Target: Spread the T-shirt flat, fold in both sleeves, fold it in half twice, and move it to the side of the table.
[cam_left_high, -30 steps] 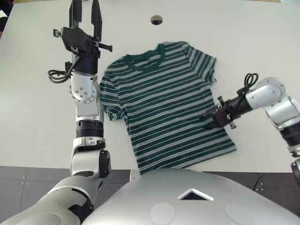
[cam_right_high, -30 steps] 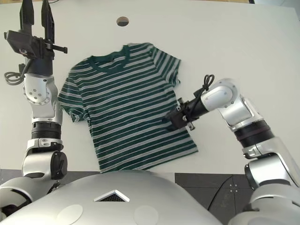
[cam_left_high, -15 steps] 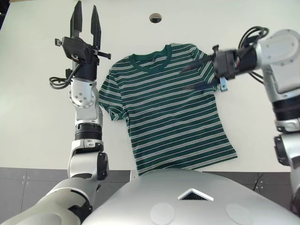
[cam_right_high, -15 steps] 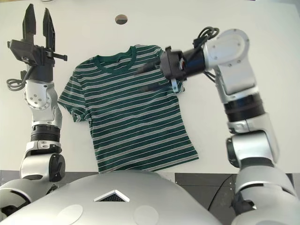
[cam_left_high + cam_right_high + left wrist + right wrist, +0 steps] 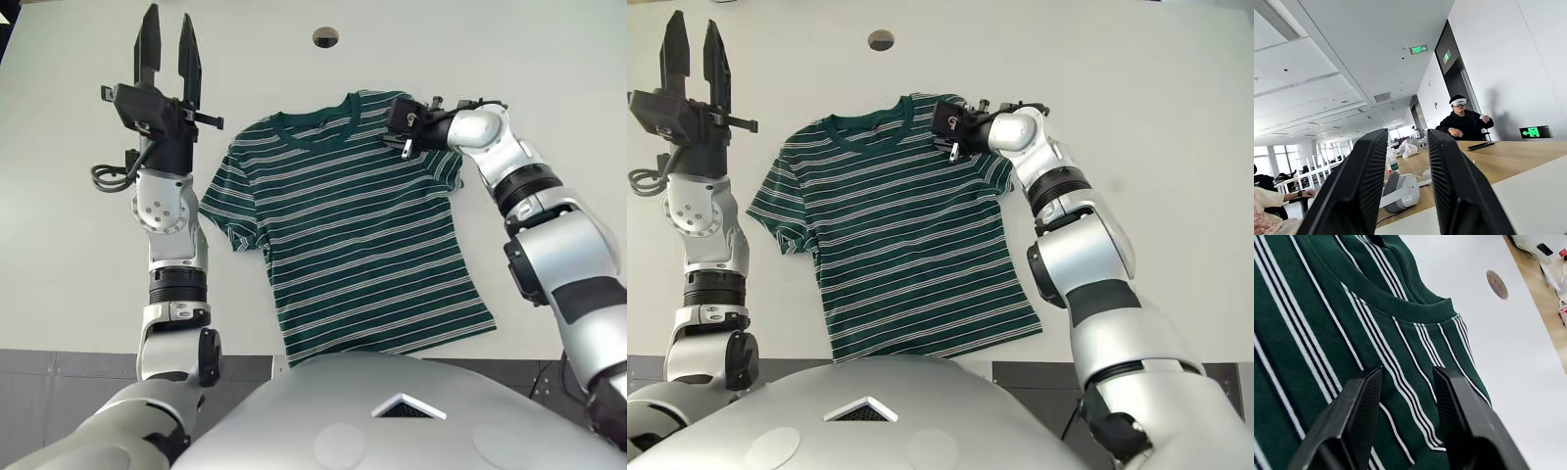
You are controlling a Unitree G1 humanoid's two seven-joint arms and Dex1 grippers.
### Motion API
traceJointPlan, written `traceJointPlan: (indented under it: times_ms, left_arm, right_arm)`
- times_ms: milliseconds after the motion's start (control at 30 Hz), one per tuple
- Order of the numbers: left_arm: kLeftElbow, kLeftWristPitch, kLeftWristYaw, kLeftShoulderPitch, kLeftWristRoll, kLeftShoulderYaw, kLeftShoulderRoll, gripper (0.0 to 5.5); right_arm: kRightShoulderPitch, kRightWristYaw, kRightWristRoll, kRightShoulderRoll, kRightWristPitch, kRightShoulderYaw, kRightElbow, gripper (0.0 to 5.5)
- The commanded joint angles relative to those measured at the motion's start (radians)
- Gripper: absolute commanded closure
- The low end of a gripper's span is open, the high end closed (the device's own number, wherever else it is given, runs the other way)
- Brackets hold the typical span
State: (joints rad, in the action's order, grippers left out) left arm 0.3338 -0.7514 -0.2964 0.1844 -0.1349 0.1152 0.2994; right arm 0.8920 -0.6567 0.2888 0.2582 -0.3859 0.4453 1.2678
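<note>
At T-shirt (image 5: 343, 235) shoulder, right jaws parted, left jaws parted aloft, hem partly hidden.

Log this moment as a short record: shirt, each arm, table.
shirt: striped green T-shirt lying spread on the table, collar away from the robot
sleeves: both out to the sides, not yet folded
left arm: raised beside the shirt on the robot's left, jaws open and pointing up, holding nothing
right arm: reached over the shirt's right shoulder near the collar, jaws open close above the fabric; contact cannot be told
table: white, with a round hole beyond the collar
</note>
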Motion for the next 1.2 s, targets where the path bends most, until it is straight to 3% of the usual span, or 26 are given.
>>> traceJointPlan:
  times_ms: [33, 333, 400, 500, 567, 633, 833, 1200]
  left_arm:
    - [-0.135, 0.119, -0.035, -0.087, -0.055, -0.02, 0.006, 4.01]
    - [-0.177, 0.362, -0.078, -0.197, -0.114, 0.013, 0.031, 4.01]
    - [-0.191, 0.544, -0.099, -0.21, -0.187, 0.009, 0.031, 4.01]
    - [-0.207, 0.798, -0.132, -0.219, -0.259, 0.008, 0.062, 4.01]
    - [-0.24, 0.994, -0.157, -0.206, -0.341, 0.014, 0.079, 4.01]
    - [-0.234, 1.099, -0.149, -0.185, -0.354, 0.015, 0.089, 4.01]
    - [-0.31, 1.248, -0.099, -0.182, -0.305, -0.016, 0.091, 3.11]
    - [-0.205, 1.356, -0.089, -0.093, -0.315, 0.006, 0.035, 3.11]
  right_arm:
    - [-0.032, -0.025, 0.081, 0.098, 0.074, 0.029, 0.054, 3.59]
    - [0.029, 0.022, 0.052, 0.138, 0.077, -0.051, 0.033, 3.59]
    - [0.034, -0.001, -0.009, 0.12, -0.01, -0.108, -0.011, 3.59]
    - [-0.005, -0.355, -0.32, 0.046, 0.062, -0.291, -0.2, 3.59]
    - [-0.062, -0.513, -0.461, 0.027, 0.186, -0.327, -0.376, 3.59]
    - [-0.124, -0.575, -0.524, 0.024, 0.289, -0.319, -0.543, 3.59]
    - [-0.307, -0.7, -0.61, 0.084, 0.52, -0.243, -0.97, 3.55]
    - [-0.338, -0.653, -0.617, 0.095, 0.566, -0.234, -1.054, 3.55]
